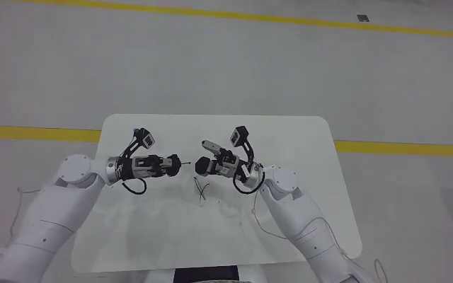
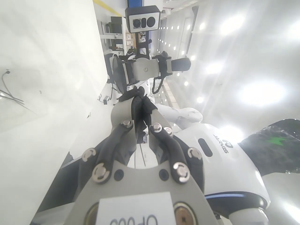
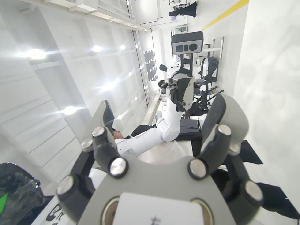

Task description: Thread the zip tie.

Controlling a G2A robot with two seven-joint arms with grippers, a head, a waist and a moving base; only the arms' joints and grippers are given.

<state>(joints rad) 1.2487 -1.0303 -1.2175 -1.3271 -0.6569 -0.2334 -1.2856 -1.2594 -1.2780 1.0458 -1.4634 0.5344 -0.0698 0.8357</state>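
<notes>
A thin dark zip tie [image 1: 185,164] shows as a short straight sliver sticking out of the left gripper [image 1: 175,164], whose fingers are pressed together on it. Its long axis follows the gripper's own line, with the free tip aimed at the right gripper [image 1: 202,156]. That gripper faces it close by, fingers spread wide and holding nothing. Loose ties [image 1: 202,189] lie crossed on the worktop [image 1: 297,141] below the gap between both grippers.

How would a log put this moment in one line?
left gripper shut on zip tie | right gripper open, facing it, apart | spare ties on table
</notes>
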